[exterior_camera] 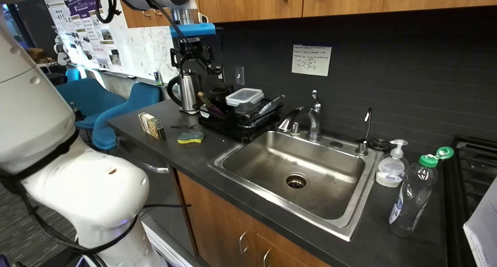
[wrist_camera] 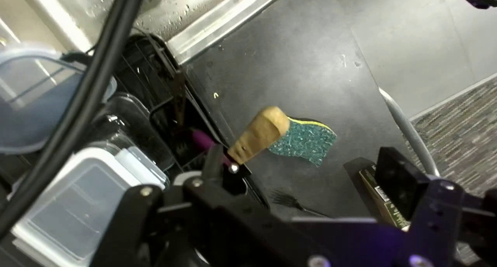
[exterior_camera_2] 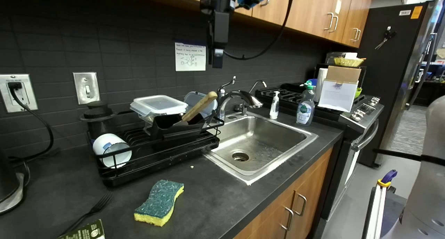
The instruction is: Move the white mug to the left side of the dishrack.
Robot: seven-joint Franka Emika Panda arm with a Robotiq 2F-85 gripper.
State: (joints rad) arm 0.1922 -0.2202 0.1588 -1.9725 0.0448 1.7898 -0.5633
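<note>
The white mug lies on its side in the left end of the black dishrack in an exterior view, its mouth facing the front. A small white part of the mug shows behind the rack's contents in an exterior view. The dishrack also shows in an exterior view and in the wrist view. My gripper is high above the counter; it also shows in an exterior view. In the wrist view its fingers are wide apart with nothing held. I cannot clearly make out the mug there.
Lidded containers and a wooden-handled utensil stick up from the rack. A metal kettle stands beside it. A sponge, a fork and a small box lie in front. The sink adjoins the rack.
</note>
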